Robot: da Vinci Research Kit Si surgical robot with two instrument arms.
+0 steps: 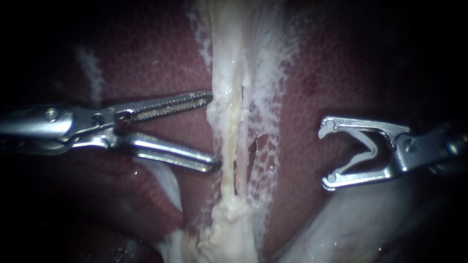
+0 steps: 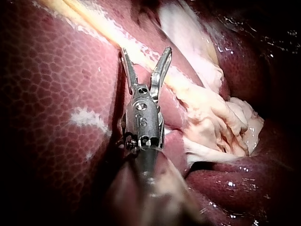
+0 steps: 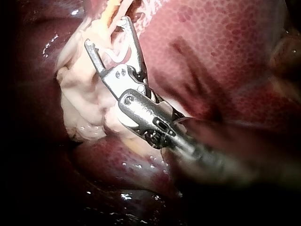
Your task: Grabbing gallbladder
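Pale, wet gallbladder tissue [image 1: 229,146] runs down the liver [image 1: 161,63] middle, likely soft and slippery; left instrument [image 1: 213,130], jaws spread, meets its edge; right instrument [image 1: 325,155], jaws spread, well apart; bite broadly

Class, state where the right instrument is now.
In the endoscope view, the right instrument enters from the right and hangs open over the liver, clear of the central pale tissue strand; the left instrument faces it across that strand.

The left instrument [image 1: 213,130] and right instrument [image 1: 325,156] run off the endoscope view's sides. Both look blurry close to the wrist cameras. The pale tissue strip [image 1: 233,122] is cut off top and bottom.
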